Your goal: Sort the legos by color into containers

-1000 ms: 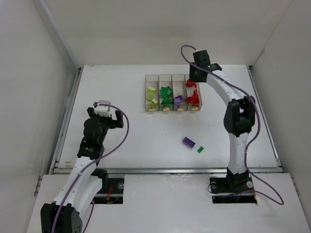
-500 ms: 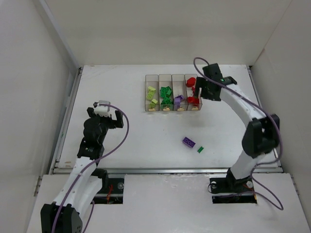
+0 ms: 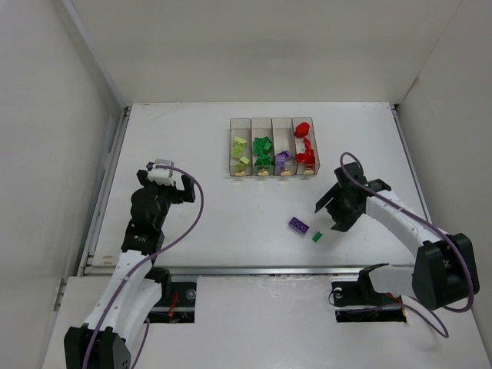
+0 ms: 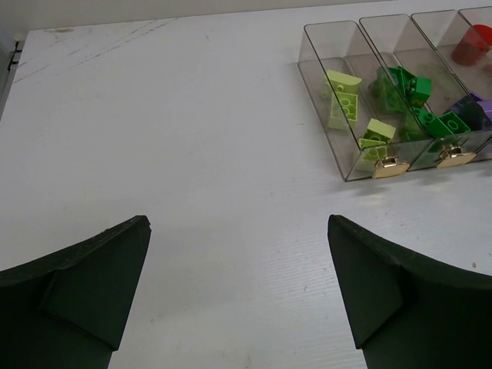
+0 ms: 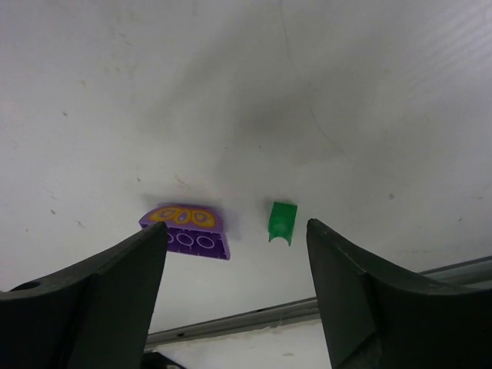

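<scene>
The containers (image 3: 273,146) are four clear bins in a row at the back of the table, holding yellow-green, green, purple and red legos. Two legos lie loose near the front: a purple brick (image 3: 300,225) (image 5: 186,231) and a small green piece (image 3: 317,236) (image 5: 281,221). My right gripper (image 3: 329,217) (image 5: 236,227) hovers open just right of them, with nothing between its fingers; in its wrist view both pieces show between the fingertips. My left gripper (image 3: 164,184) (image 4: 237,223) stands wide open and empty over bare table at the left, facing the yellow-green bin (image 4: 346,100).
A raised rail (image 3: 261,269) runs along the table's front edge just beyond the loose pieces. White walls close in the table on three sides. Each bin has a gold knob (image 4: 390,165) at its near end.
My right arm swung from over the red bin's far end down to the front of the table, above the loose pieces, its jaws opening. A red piece now lies in that bin. The left arm stayed still.
</scene>
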`<state>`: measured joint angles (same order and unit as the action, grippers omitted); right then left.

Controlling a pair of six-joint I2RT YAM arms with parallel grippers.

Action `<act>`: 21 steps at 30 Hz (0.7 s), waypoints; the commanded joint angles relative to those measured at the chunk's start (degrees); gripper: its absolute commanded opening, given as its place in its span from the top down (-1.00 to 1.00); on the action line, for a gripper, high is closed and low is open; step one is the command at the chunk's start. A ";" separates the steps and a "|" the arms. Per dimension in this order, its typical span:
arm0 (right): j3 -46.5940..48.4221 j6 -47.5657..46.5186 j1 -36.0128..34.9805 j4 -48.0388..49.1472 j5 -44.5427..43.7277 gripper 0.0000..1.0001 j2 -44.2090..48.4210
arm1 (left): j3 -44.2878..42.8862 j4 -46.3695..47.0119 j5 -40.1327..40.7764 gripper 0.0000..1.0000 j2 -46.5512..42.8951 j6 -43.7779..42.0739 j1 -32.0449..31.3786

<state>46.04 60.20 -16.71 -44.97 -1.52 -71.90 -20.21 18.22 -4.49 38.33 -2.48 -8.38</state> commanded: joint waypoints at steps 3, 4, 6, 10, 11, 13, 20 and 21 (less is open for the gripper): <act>-4.81 13.36 -1.40 1.11 3.72 -0.46 2.03 | -0.18 3.23 -1.31 -0.99 -0.97 1.16 0.30; -4.82 14.75 -1.92 0.33 3.02 -0.44 2.03 | -0.18 3.75 -1.31 -0.99 -0.97 1.16 0.30; -6.22 14.77 -2.53 0.32 2.40 -0.39 1.24 | -0.18 3.75 -1.31 -0.99 -0.97 1.16 0.30; -8.94 16.26 -4.74 0.93 3.09 -0.33 -0.52 | -0.18 4.28 -1.31 -0.99 -0.97 1.16 0.30; -9.65 16.78 -4.74 2.16 3.10 -0.29 -0.52 | -0.18 4.28 -1.31 -0.99 -0.97 1.16 0.30; -10.79 17.31 -4.74 2.17 3.10 -0.27 -0.52 | -0.18 4.28 -1.31 -0.99 -0.97 1.16 0.30; -12.91 17.31 -4.74 4.28 2.40 0.03 -2.63 | -0.18 4.28 -0.69 -0.99 -0.45 1.16 0.30; -12.91 17.92 -4.74 4.97 2.40 0.06 -3.15 | -0.18 4.28 -0.69 -0.99 -0.45 1.16 0.30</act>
<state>34.65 76.40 -21.08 -43.18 2.79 -73.14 -20.21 18.70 -4.89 38.39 -2.04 -8.38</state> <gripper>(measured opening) 0.480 0.993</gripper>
